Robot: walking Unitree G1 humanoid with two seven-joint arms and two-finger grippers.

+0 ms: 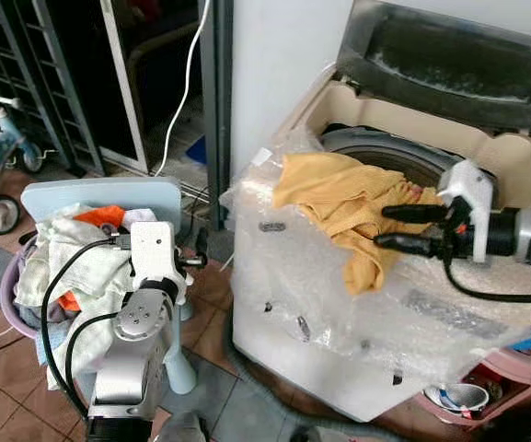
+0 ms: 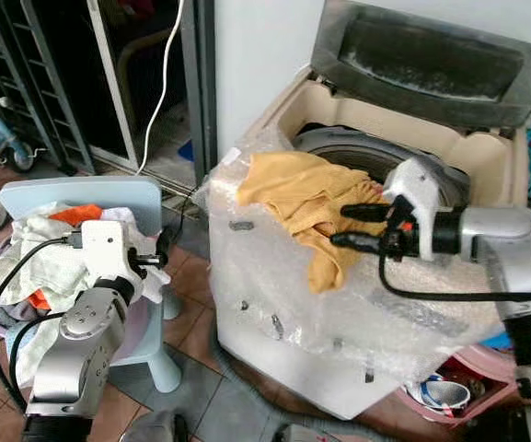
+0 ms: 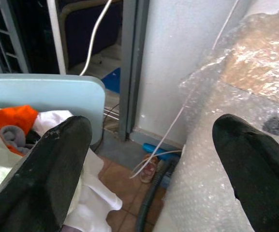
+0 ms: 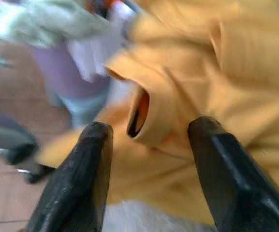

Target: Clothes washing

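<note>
Reaching across the top of the washing machine (image 1: 339, 304), our right gripper (image 1: 383, 226) points its jaws, parted and holding nothing, at the yellow garment (image 1: 339, 198) that lies just ahead of the fingertips. We see the garment draped over the machine's front rim, one end toward the drum (image 1: 385, 157) and the other hanging down the outside, so its long axis runs from drum to front face, across the line of our jaws. In the right wrist view, blurred, a fold of the cloth sits between the two fingers (image 4: 81, 179) without being pinched. We judge the right arm by far the nearer; a short push forward and a close should catch the fold, then a shove toward the drum. Our left gripper (image 2: 159, 261) hovers with jaws wide apart and empty beside the laundry basket (image 1: 7, 285), which is heaped with clothes (image 1: 67, 249) on a light blue plastic chair. Bubble wrap (image 1: 283, 276) sheathes the machine, its lid (image 1: 449, 60) raised, and could snag the hanging cloth.
</note>
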